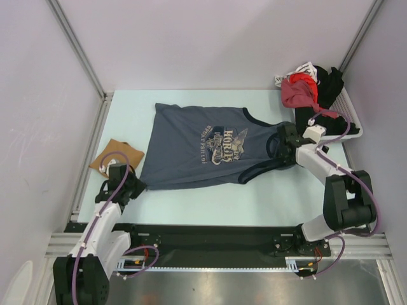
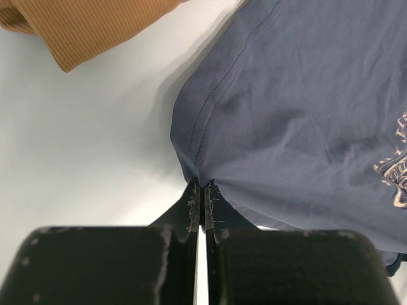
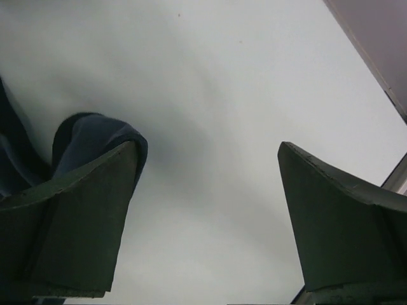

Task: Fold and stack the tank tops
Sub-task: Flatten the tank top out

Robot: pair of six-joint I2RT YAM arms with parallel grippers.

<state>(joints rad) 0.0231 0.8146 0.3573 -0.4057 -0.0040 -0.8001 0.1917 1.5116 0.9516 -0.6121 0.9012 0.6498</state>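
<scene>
Left tool (image 2: 202, 198) is clamping tight on the very hem corner of the slate-blue tank top (image 1: 200, 145), which is lying spread flat, print up, mid-counter (image 1: 210, 197). Right tool (image 3: 208, 159) is gaping wide at the shoulder end and holding nothing. The blue strap (image 3: 95, 130) is bunching against the outside of one finger, not sitting between the two. Main risk as I'm judging it: closing here means grabbing air, or catching only the strap's edge. Then the left is lifting alone, dragging the top skewed and giving a crooked fold. Second risk: the left bite is looking thin, right at the corner stitching, so tension from a pull could be slipping it out. Third: the tan tank top (image 1: 116, 157), already folded, is sitting just beside the left arm, so a wide sweep could be knocking it open or dragging it off its spot.
</scene>
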